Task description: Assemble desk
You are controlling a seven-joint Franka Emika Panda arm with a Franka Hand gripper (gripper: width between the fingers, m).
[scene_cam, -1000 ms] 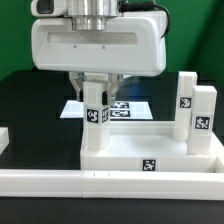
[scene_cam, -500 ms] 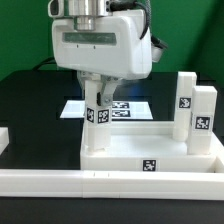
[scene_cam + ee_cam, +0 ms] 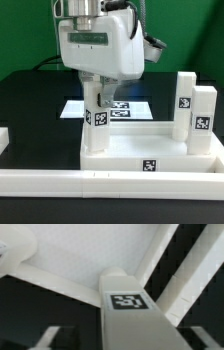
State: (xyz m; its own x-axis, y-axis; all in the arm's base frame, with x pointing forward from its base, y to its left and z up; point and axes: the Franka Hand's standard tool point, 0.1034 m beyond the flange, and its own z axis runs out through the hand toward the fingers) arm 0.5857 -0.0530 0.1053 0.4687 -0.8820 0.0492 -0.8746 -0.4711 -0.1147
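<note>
Honestly, one of my gripper [image 3: 97,103] fingertips visible at the near right side of the white square plastic leg block [image 3: 97,118], arm pointing straight down, jaws spread either side, grip unclear, shallow white rimmed tabletop [image 3: 150,163] below.

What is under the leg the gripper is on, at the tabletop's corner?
The leg stands upright on the tabletop, at the corner on the exterior view's left, with the gripper around its top. The joint beneath is covered, so seating cannot be seen.

The desk top's [image 3: 150,150] open centre offers free passage. Upright leg blocks [image 3: 97,125] [image 3: 187,102] [image 3: 204,118] obstruct its corners; the border rail [image 3: 110,183] blocks the front.
</note>
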